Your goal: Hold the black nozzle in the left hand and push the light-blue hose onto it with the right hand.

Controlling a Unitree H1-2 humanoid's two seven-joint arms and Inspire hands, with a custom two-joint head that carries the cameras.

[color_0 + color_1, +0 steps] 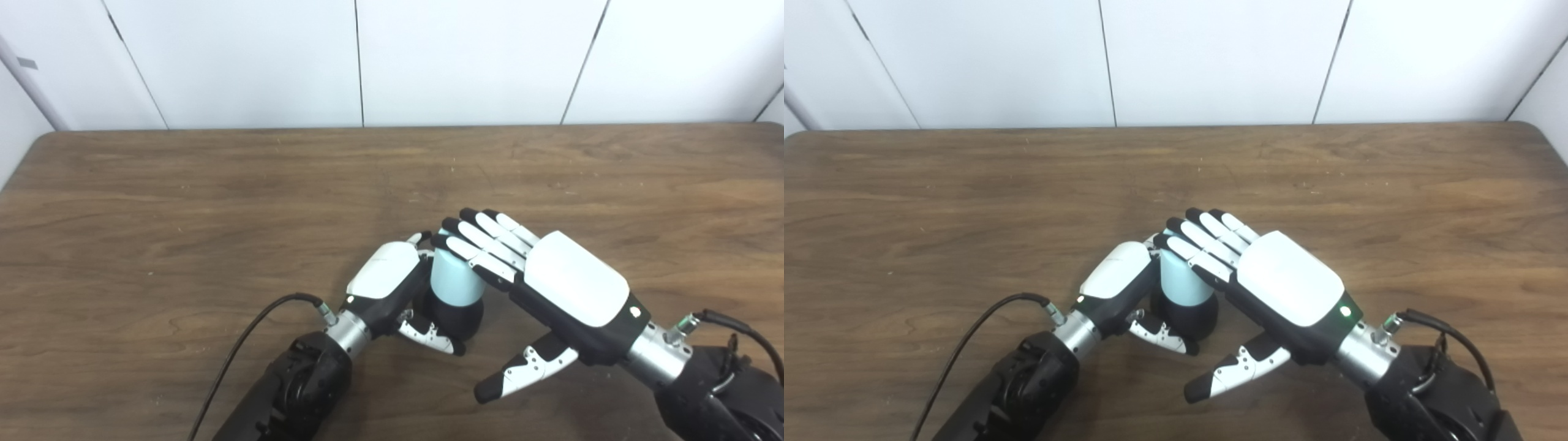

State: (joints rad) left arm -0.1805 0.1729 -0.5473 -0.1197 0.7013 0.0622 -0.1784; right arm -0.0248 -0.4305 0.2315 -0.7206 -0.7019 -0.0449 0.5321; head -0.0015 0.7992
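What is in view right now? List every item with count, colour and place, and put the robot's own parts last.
hose: one, light blue, a short upright piece near the table's middle, seated on top of the nozzle.
nozzle: one, black, standing on the table directly under the hose, between the two hands.
table: one, brown wood grain, filling most of the view.
wall: white panels with dark seams, behind the table's far edge.
cables: two, black, one running to each wrist.
left hand: one, white and black, wrapped around the nozzle from the left.
right hand: one, white and black, fingers laid flat over the hose's top, thumb held clear below.
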